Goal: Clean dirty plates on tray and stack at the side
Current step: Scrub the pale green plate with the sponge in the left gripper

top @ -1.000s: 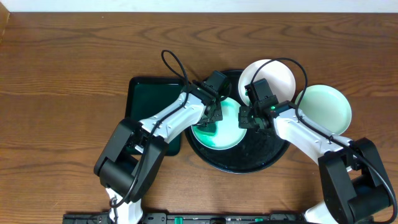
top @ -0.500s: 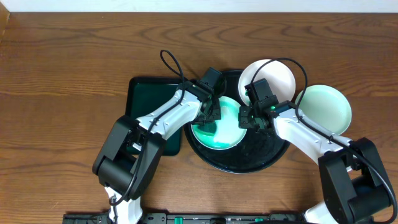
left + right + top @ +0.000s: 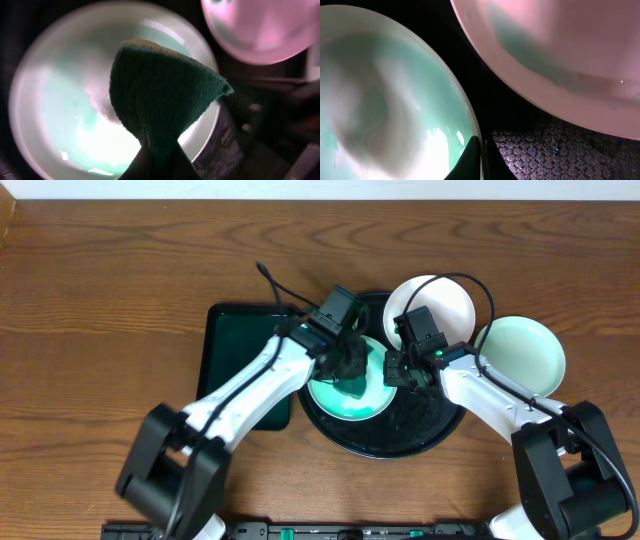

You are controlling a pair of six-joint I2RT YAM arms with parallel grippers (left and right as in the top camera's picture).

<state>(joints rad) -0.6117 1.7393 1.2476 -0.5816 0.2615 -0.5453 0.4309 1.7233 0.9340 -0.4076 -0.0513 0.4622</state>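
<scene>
The sponge (image 3: 160,95) is dark green, yellowish-edged; the mint plate (image 3: 65,110) under it is pale green; the white plate (image 3: 260,30) beyond looks pinkish, perhaps lighting; the tray (image 3: 560,155) is black, speckled.

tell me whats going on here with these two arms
The left end effector holds a green sponge over the green plate on the black tray, apparently to scrub it. The right end effector pinches that plate's rim. A white plate sits at the tray's far edge, and a second green plate lies beside the tray.
</scene>
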